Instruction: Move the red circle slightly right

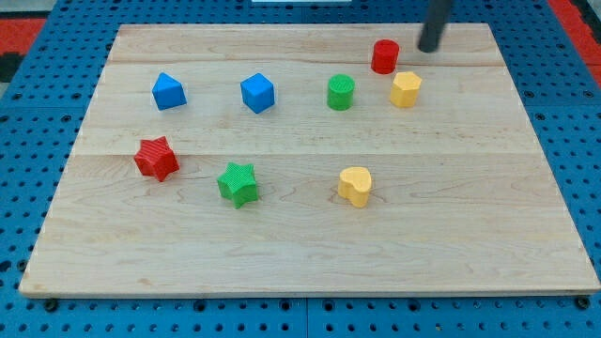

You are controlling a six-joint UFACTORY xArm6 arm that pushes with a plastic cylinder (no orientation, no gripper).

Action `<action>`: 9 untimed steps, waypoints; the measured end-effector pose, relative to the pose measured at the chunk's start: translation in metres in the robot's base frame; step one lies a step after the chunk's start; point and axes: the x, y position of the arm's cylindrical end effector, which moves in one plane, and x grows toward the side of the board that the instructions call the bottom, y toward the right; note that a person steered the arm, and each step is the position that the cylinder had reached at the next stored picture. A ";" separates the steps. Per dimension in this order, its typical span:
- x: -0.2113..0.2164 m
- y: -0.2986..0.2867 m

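The red circle [384, 56] is a short red cylinder near the view's top, right of centre, on the wooden board [300, 235]. My tip [429, 47] is the lower end of the dark rod that comes in from the view's top. It sits just right of the red circle, slightly higher in the view, with a small gap between them. A yellow hexagon block [405, 89] lies just below and right of the red circle. A green cylinder [341, 92] lies below and left of it.
Two blue blocks [169, 91] [256, 93] sit in the upper left part. A red star [156, 158] and a green star [238, 183] lie lower left. A yellow heart-like block [355, 186] lies at centre right. A blue pegboard [28, 141] surrounds the board.
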 end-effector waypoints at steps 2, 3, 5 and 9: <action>0.014 -0.084; 0.029 0.007; 0.009 -0.003; 0.073 0.023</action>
